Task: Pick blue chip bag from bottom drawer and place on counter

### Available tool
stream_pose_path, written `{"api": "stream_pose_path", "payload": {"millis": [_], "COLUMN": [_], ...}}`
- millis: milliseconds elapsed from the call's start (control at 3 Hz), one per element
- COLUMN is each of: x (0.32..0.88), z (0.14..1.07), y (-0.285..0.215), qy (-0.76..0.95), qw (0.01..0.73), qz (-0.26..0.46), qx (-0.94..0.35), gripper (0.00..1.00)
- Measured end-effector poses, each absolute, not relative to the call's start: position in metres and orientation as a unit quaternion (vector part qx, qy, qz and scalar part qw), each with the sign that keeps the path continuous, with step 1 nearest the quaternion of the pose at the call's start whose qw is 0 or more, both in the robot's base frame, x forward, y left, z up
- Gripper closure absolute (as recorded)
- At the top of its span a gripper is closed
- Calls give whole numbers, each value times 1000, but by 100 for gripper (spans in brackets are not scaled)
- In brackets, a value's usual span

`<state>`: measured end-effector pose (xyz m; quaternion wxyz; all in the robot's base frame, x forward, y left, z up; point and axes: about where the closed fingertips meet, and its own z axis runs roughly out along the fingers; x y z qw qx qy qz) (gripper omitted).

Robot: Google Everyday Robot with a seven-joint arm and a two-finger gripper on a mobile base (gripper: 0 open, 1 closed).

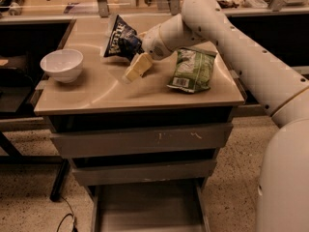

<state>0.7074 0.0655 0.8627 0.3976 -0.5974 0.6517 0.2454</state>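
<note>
The blue chip bag [120, 36] stands tilted on its edge at the back middle of the counter [96, 93], its white lettering facing me. My gripper [136, 67] hangs just in front of and below the bag, its pale yellow tip pointing down-left, close above the countertop and touching the bag's lower right corner. The arm [227, 42] reaches in from the right. The bottom drawer [145, 207] is pulled out at the bottom of the view, and its grey floor shows nothing on it.
A white bowl [62, 64] sits at the counter's left. A green-and-white chip bag [192, 70] lies at the right, under the arm. Two shut grey drawer fronts [140, 141] are below the counter. A cable lies on the floor at lower left.
</note>
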Motion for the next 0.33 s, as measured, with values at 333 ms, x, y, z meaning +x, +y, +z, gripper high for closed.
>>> {"api": "stream_pose_path", "payload": {"millis": [333], "x": [707], "z": [863], "y": [65], "qy": [652], "qw": [398], "qz": [245], "qx": [-597], "gripper": [0]}}
